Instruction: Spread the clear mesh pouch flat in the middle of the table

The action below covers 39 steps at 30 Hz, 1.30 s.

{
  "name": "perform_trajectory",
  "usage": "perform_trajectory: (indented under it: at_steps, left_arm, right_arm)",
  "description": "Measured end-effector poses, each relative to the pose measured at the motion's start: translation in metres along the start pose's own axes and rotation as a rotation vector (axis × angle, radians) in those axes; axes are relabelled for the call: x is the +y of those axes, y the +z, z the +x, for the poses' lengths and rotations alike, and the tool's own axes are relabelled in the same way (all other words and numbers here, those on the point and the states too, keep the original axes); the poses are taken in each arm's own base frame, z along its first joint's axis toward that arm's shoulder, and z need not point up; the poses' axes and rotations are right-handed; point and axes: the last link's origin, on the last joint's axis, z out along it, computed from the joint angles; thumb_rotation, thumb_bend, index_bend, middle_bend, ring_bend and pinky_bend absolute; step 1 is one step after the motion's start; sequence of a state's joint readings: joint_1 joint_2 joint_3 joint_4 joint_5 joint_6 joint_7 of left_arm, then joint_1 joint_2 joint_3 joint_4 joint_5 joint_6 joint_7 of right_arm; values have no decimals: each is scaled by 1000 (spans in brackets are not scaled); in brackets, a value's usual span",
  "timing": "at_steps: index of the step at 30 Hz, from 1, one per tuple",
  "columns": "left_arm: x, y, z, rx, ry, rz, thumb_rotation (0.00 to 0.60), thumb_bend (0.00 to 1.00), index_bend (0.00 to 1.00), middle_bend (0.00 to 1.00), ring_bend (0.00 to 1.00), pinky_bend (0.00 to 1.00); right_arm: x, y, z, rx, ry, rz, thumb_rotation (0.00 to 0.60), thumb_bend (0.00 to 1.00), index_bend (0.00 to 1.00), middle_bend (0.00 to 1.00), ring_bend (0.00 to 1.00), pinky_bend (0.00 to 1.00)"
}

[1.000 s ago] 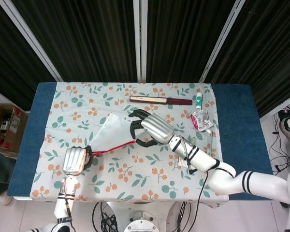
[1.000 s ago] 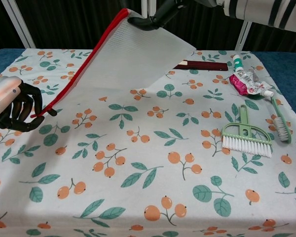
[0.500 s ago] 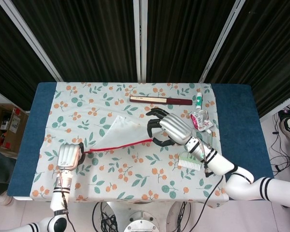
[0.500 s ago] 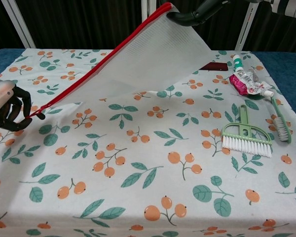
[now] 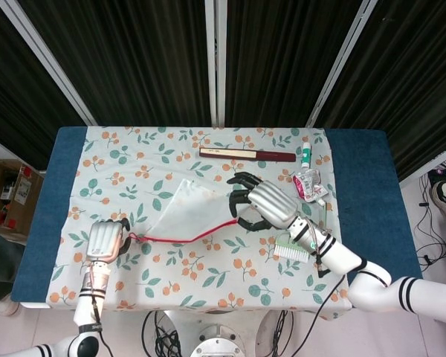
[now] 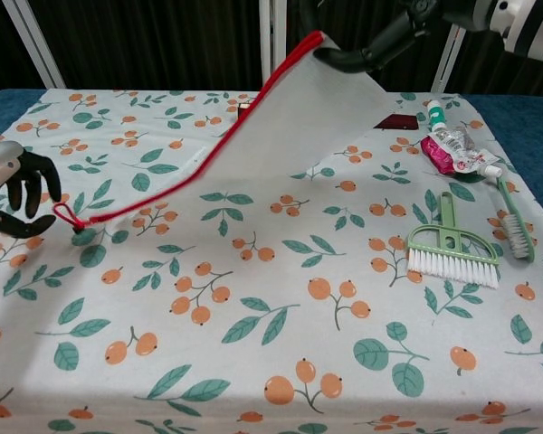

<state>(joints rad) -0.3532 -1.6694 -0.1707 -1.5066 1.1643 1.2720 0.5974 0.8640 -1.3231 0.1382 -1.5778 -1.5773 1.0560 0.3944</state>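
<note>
Slackened since half a second ago, the red zip edge of the clear mesh pouch (image 6: 281, 127) now sags between the two hands, and its near corner has dropped onto the desk (image 6: 281, 362) with the red pull loop lying beside the left robot hand (image 6: 14, 194). That hand has let go: its dark fingers are spread and hold nothing, though they stay just next to the loop. Nearer the front right, a green dustpan brush (image 6: 448, 244) and a toothbrush (image 6: 514, 221) lie on the leaf-patterned cloth, well apart from the pouch.

Further back, the mesh panel slopes up from the cloth to its raised far corner, where the right robot hand (image 6: 366, 50) pinches the zip end above the desk, a little lower than before. Beyond it lie a pink tube (image 6: 452, 149) and a dark red strip (image 5: 247, 154) near the far edge.

One corner is down, so laying the pouch flat has begun; lowering the held corner looks like the remaining step.
</note>
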Motion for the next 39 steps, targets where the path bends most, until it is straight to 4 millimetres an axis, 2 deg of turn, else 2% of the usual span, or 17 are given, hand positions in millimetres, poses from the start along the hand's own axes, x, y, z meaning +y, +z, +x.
perform_trajectory:
  at_steps: [3,5,7,8,10,13,15,18,23,26,28,31,33,36,39]
  left_arm:
    - [4,-4,13,4,-24,-13,600,132,163,255,250,454]
    - [3,-6,23,26,-37,-15,600,117,162,250,246,443]
    - [2,-8,32,53,-44,-12,600,104,162,250,246,437]
    - [0,-9,37,73,-50,-10,600,98,162,250,246,434]
    - [-2,-10,44,101,-63,-6,600,95,162,250,246,432]
    - [-7,-12,52,132,-87,5,600,69,162,243,237,421]
    - [-12,-12,55,154,-104,19,600,40,162,218,219,389]
    - [-21,-11,57,189,-126,48,600,29,162,197,192,330]
    - [-43,-13,58,206,-190,108,600,26,165,198,187,320]
    - [-61,-18,62,206,-209,144,600,25,180,202,188,315]
    - [-72,-21,65,204,-195,156,600,25,196,207,188,279]
    - [-91,-28,71,198,-130,156,600,25,214,206,177,233]
    - [-104,-35,74,194,-77,143,600,24,228,206,164,209]
    - [-121,-47,78,185,-49,138,600,25,230,206,164,205]
    - [-135,-64,80,160,-34,139,600,24,230,206,164,204]
  right_arm:
    - [2,-6,-16,-38,-28,0,600,403,823,380,138,117]
    - [5,-11,-25,-82,-43,-10,600,359,618,307,78,77]
    - [8,-16,-32,-140,-52,-30,600,278,308,200,14,16]
    - [10,-18,-35,-170,-57,-41,600,237,187,155,3,4]
    - [14,-24,-41,-248,-70,-74,600,163,23,67,0,0]
    - [22,-35,-45,-363,-93,-142,600,88,0,2,0,0]
    - [29,-44,-44,-424,-100,-198,600,48,0,0,0,0]
    - [41,-58,-37,-496,-102,-301,600,20,0,0,0,0]
    - [59,-82,-17,-511,-77,-456,600,13,0,0,0,0]
    - [64,-92,-10,-450,-51,-489,600,26,0,9,0,0]
    - [66,-98,-5,-376,-41,-498,600,74,0,48,0,0]
    - [71,-110,5,-238,-64,-506,600,152,0,99,0,0]
    - [74,-120,12,-147,-100,-511,600,166,0,112,0,0]
    - [76,-143,21,1,-174,-533,600,175,0,118,0,0]
    - [77,-179,24,118,-231,-579,600,176,0,114,0,0]
